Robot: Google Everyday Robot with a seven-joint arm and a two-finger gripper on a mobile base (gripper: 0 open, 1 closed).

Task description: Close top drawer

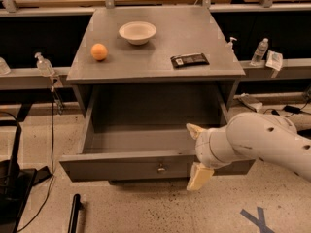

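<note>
The top drawer (121, 166) of the gray cabinet is pulled far out, and its deep gray box looks empty. Its long flat front panel faces me with a small metal knob (160, 168) at the centre. My gripper (196, 154) is at the right part of the front panel, right of the knob. Its two tan fingers are spread apart: one fingertip (193, 129) is above the panel's top edge over the drawer box, the other (198, 177) is in front of the panel's lower edge. It holds nothing.
On the cabinet top (155, 64) lie an orange (99, 51), a white bowl (137, 32) and a dark snack bar (189, 59). Bottles (259, 51) stand on side ledges. Cables and a black object (74, 212) lie on the floor at left.
</note>
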